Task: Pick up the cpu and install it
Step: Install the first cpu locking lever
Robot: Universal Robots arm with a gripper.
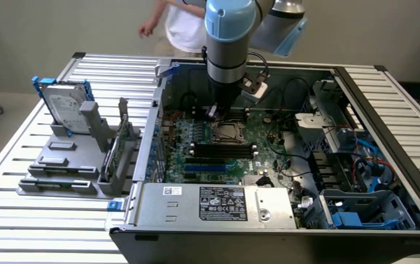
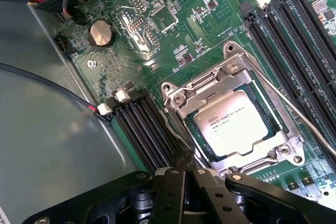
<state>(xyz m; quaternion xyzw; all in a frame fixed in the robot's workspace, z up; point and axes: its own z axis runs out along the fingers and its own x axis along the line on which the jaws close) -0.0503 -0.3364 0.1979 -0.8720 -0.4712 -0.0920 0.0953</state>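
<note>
The cpu [image 2: 233,126], a small square chip with a silver-grey lid, lies flat inside the metal socket frame [image 2: 184,94] on the green motherboard [image 2: 157,40]. My gripper [image 2: 185,170] is shut, and its black fingers meet at the socket's corner beside a thin wire lever [image 2: 173,129]. Nothing shows between the fingers. In the exterior view the gripper [image 1: 212,114] hangs inside the open computer case, just above and to the exterior view's left of the socket [image 1: 228,131].
Black memory slots [image 2: 142,129] flank the socket on both sides. A hard drive with blue brackets [image 1: 66,104] stands in a grey rack outside the case. The power supply [image 1: 213,203] lies at the front, cables [image 1: 356,159] at the exterior view's right, and a person [image 1: 184,22] behind.
</note>
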